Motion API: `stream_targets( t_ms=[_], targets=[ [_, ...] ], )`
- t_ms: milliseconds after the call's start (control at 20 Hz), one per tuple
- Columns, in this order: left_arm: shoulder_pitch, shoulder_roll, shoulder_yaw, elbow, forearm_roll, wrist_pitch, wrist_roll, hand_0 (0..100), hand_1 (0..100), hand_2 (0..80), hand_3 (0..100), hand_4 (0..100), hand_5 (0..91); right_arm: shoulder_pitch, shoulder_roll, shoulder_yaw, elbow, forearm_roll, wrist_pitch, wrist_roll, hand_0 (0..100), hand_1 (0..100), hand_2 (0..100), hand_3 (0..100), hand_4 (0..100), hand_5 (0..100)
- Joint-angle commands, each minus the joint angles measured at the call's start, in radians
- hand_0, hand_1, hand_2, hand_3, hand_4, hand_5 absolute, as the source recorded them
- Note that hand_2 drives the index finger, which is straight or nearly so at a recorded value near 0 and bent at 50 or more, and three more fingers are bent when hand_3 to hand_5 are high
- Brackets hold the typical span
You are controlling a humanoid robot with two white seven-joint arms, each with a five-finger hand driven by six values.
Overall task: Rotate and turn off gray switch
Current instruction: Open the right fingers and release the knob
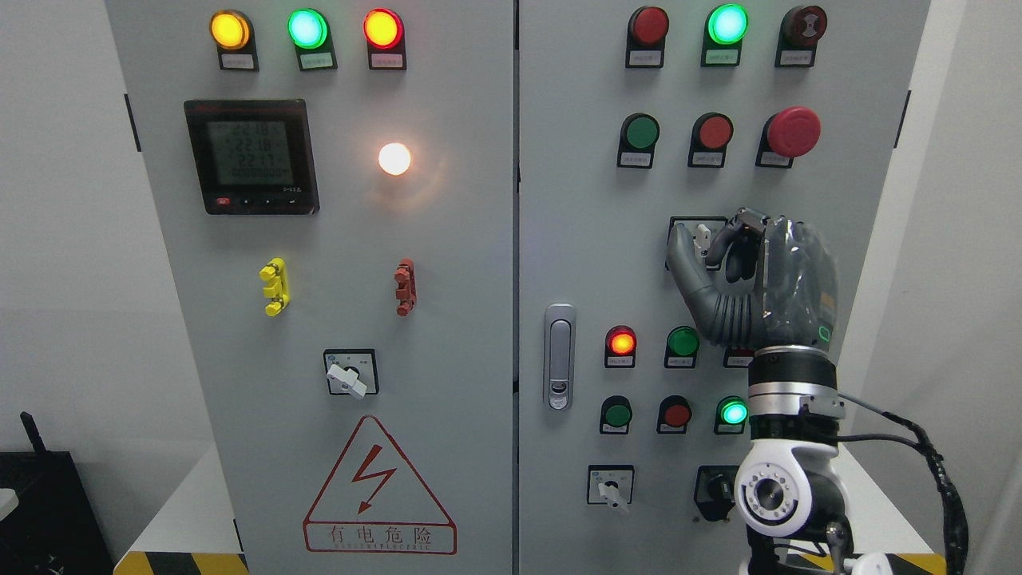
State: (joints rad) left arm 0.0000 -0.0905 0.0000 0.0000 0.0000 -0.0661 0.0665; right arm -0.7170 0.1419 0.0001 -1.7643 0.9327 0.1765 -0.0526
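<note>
My right hand has reached the cabinet's right door, thumb and fingers pinched around the gray switch at mid-height. I judge the grasp made; the off-turn itself looks not yet done.

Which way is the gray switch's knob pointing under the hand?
Roughly upright: the gray switch knob's pale tip shows between thumb and fingers of the right hand.

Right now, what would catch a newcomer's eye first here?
Probably the right hand, its dark fingers curled around the gray switch on the right door, mid-height. Next, the white lamp glowing on the left door, and the red lightning warning triangle at its bottom.
</note>
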Motion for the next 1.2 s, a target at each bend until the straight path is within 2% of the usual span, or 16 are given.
stream_targets(
  t_ms=[0,150,350,450,500,550,600,650,700,750,850,900,950,1050,1150],
  targets=[
    [-0.009,0.0,0.008,-0.026,0.02,0.0,-0.001,12,39,0.0,0,0,0.0,0.008,-0.008,-0.034,-0.027,0.0,-0.038,-0.035,34,37,69,100,100,100],
    [-0.009,0.0,0.008,-0.026,0.02,0.0,-0.001,12,39,0.0,0,0,0.0,0.037,-0.018,-0.037,-0.037,-0.003,-0.129,-0.102,34,37,69,100,100,100],
    [-0.009,0.0,0.008,-0.026,0.02,0.0,-0.001,12,39,0.0,0,0,0.0,0.097,-0.022,-0.037,-0.082,-0.04,-0.221,-0.154,32,34,65,100,97,100],
    [-0.009,0.0,0.008,-0.026,0.02,0.0,-0.001,12,39,0.0,0,0,0.0,0.14,-0.053,-0.037,-0.104,-0.041,-0.285,-0.168,32,33,57,98,96,99],
    [-0.009,0.0,0.008,-0.026,0.02,0.0,-0.001,12,39,0.0,0,0,0.0,0.165,-0.071,-0.038,-0.109,-0.041,-0.342,-0.173,32,33,55,97,95,98],
    [-0.009,0.0,0.008,-0.026,0.018,0.0,-0.001,12,39,0.0,0,0,0.0,0.188,-0.087,-0.04,-0.11,-0.041,-0.383,-0.174,33,33,46,87,85,86],
    [-0.009,0.0,0.008,-0.026,0.02,0.0,-0.001,12,39,0.0,0,0,0.0,0.208,-0.099,-0.043,-0.116,-0.041,-0.402,-0.176,32,32,42,80,76,72],
    [-0.009,0.0,0.008,-0.026,0.02,0.0,-0.001,12,39,0.0,0,0,0.0,0.226,-0.111,-0.046,-0.132,-0.041,-0.407,-0.174,32,32,40,76,71,66],
    [-0.009,-0.002,0.008,-0.026,0.02,0.0,-0.001,12,39,0.0,0,0,0.0,0.241,-0.126,-0.048,-0.145,-0.041,-0.408,-0.17,32,32,39,72,63,54],
    [-0.009,0.0,0.008,-0.026,0.018,0.0,-0.001,12,39,0.0,0,0,0.0,0.252,-0.149,-0.049,-0.159,-0.041,-0.408,-0.161,33,31,36,60,48,37],
    [-0.009,-0.002,0.008,-0.026,0.02,0.0,-0.001,12,39,0.0,0,0,0.0,0.277,-0.192,-0.052,-0.182,-0.041,-0.408,-0.138,33,31,28,40,27,14],
    [-0.009,0.0,0.008,-0.026,0.02,0.0,-0.001,12,39,0.0,0,0,0.0,0.293,-0.224,-0.061,-0.196,-0.043,-0.408,-0.122,34,30,19,22,10,0],
    [-0.009,0.0,0.009,-0.026,0.02,0.0,-0.001,12,39,0.0,0,0,0.0,0.31,-0.261,-0.071,-0.207,-0.045,-0.405,-0.106,34,29,13,16,3,0],
    [-0.009,0.0,0.008,-0.026,0.02,0.0,-0.001,12,39,0.0,0,0,0.0,0.34,-0.324,-0.08,-0.222,-0.06,-0.397,-0.064,34,24,3,5,0,0],
    [-0.009,0.0,0.008,-0.026,0.02,0.0,-0.001,12,39,0.0,0,0,0.0,0.372,-0.355,-0.08,-0.231,-0.081,-0.397,-0.056,28,23,0,2,0,0]
  ],
)
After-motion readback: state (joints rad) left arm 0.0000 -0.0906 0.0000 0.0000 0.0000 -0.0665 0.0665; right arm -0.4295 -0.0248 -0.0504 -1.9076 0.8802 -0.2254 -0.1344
